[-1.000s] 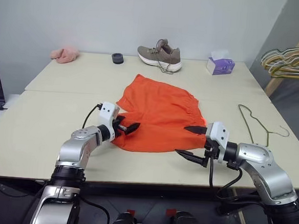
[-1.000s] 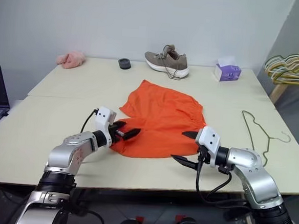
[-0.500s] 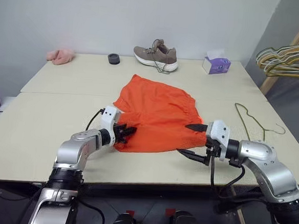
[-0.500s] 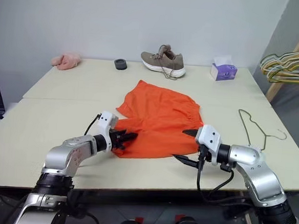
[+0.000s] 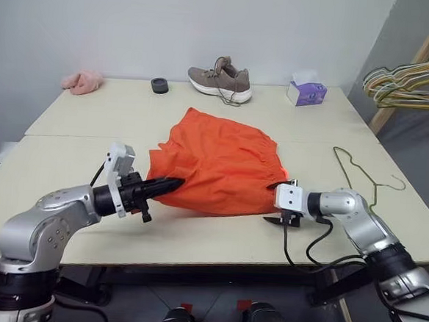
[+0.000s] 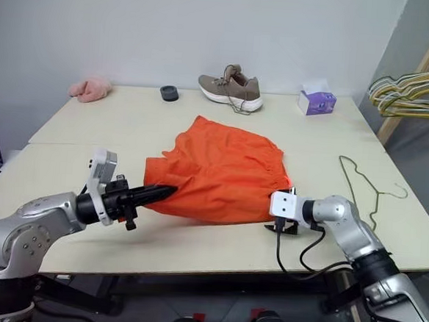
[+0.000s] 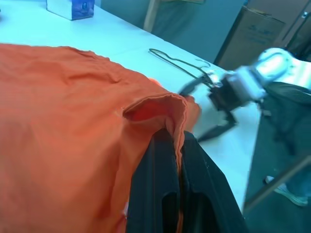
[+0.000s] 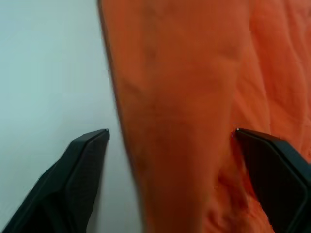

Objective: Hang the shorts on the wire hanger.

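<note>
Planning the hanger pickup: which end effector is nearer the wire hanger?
Right. The right end effector is at the shorts' hanger-side edge; the left end effector pinches their far side from the wire hanger.

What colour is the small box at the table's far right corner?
Purple with white tissue on top: the small cardboard tissue box shows best in the right eye view.

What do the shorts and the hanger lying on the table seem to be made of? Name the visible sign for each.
The shorts: thin, matte woven fabric, probably; they crease and drape softly. The wire hanger: thin bent wire, likely coated metal, judging by its slim olive-green outline.
</note>
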`<action>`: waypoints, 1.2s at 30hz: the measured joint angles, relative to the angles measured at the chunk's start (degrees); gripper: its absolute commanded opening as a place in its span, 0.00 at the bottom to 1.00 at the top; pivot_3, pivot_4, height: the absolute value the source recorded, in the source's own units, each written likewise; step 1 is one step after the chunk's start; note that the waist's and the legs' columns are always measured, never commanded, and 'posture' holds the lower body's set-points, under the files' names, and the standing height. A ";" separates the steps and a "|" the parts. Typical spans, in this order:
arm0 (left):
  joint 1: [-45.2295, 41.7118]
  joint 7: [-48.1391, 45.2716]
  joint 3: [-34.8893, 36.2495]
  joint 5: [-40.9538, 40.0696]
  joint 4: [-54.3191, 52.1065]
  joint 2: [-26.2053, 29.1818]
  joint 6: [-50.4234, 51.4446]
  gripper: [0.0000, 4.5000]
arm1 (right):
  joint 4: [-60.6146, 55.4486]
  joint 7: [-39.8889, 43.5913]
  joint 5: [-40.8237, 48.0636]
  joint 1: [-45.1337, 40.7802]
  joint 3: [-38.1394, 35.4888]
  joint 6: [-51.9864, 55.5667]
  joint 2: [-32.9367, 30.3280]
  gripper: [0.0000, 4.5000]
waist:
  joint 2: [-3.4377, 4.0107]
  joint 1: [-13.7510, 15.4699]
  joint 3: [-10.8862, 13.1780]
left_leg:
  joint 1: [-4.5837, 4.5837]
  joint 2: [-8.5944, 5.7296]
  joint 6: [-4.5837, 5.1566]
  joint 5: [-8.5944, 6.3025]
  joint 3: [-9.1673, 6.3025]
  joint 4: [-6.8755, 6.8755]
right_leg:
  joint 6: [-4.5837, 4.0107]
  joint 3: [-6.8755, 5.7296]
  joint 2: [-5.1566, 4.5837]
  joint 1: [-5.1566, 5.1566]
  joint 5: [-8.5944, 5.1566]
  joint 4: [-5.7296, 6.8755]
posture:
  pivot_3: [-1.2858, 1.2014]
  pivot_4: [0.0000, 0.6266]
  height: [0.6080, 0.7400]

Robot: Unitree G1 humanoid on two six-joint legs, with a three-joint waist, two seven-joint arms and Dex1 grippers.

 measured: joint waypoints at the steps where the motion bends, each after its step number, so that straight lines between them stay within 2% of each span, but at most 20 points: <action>1: 0.98 -0.06 -0.03 0.00 -0.15 0.57 -0.02 0.00 | 1.89 -0.20 -0.90 -1.07 0.15 -0.55 0.27 0.71 | 0.00 0.11 0.00 | 0.00 0.00 0.00 0.00 0.00 0.00 | 0.12 0.01 0.00 -0.01 0.07 -0.01 | 0.49 0.04 1.00; 5: 5.20 -1.46 -0.49 1.51 -0.78 3.91 -1.75 0.00 | 6.88 1.40 -3.01 -4.42 0.42 -2.22 -0.23 0.39 | 0.01 0.51 0.00 | 0.00 -0.01 0.00 0.00 -0.02 0.00 | 0.02 -0.01 0.00 -0.01 0.02 0.00 | 0.49 0.04 1.00; 10: 9.42 -4.24 -3.87 6.05 -0.95 7.15 -7.12 0.00 | 5.33 7.71 -2.43 -3.97 0.37 -3.88 -2.83 0.00 | 0.04 0.68 0.02 | -0.03 -0.01 0.00 0.00 0.00 0.00 | -0.13 0.01 -0.01 -0.04 -0.07 0.00 | 0.48 0.05 1.00; 13: 15.56 -8.62 -7.15 10.36 -1.32 12.10 -12.49 0.00 | -3.39 14.00 0.67 -0.27 0.22 -2.03 -7.05 0.00 | 0.07 0.68 0.04 | -0.02 0.04 -0.02 -0.04 0.01 -0.07 | -0.26 0.00 0.00 -0.05 -0.16 -0.02 | 0.48 0.06 1.00; 16: 20.59 -13.05 -9.35 13.64 -1.18 15.62 -17.74 0.00 | -9.53 17.52 2.81 3.40 0.25 0.85 -8.16 0.00 | 0.13 0.52 0.08 | 0.01 0.14 -0.05 -0.07 0.06 -0.09 | -0.34 -0.06 0.02 -0.09 -0.20 0.04 | 0.48 0.06 1.00; 20: 21.16 -14.72 -8.93 14.00 -0.52 16.46 -19.69 0.00 | -16.19 18.97 4.01 7.12 0.13 5.47 -9.84 0.00 | 0.26 0.76 0.16 | 0.07 0.22 -0.06 -0.07 0.07 -0.08 | -0.34 -0.11 0.01 -0.08 -0.19 0.09 | 0.48 0.06 1.00; 26: 20.90 -14.89 -8.80 13.10 -0.75 16.33 -18.66 0.00 | -19.52 19.82 4.95 8.77 -0.20 8.21 -10.31 0.00 | 0.28 0.84 0.17 | 0.07 0.30 -0.07 -0.08 0.18 -0.07 | -0.34 -0.10 0.01 -0.08 -0.19 0.05 | 0.48 0.06 1.00; 27: 20.91 -14.89 -8.76 12.37 -1.00 16.27 -18.11 0.04 | -20.12 20.46 5.57 9.16 -0.20 8.80 -10.68 0.00 | 0.28 0.89 0.17 | 0.05 0.30 -0.08 -0.09 0.19 -0.08 | -0.35 -0.11 0.01 -0.09 -0.20 0.05 | 0.48 0.06 1.00; 30: 20.94 -13.67 -7.49 9.76 -2.22 15.34 -15.22 0.20 | -21.20 22.01 6.36 9.50 -0.26 10.14 -11.75 0.15 | 0.28 1.10 0.18 | 0.05 0.36 -0.14 -0.13 0.20 -0.08 | -0.40 -0.13 0.08 -0.10 -0.23 0.05 | 0.48 0.06 1.00; 36: 22.00 -12.61 -4.18 5.39 -7.14 15.35 -11.68 0.61 | -22.83 25.58 9.73 9.52 -0.93 11.10 -13.68 0.61 | 0.28 1.24 0.18 | 0.11 0.45 -0.16 -0.15 0.29 -0.08 | -0.41 -0.11 0.13 -0.08 -0.24 0.07 | 0.48 0.06 1.00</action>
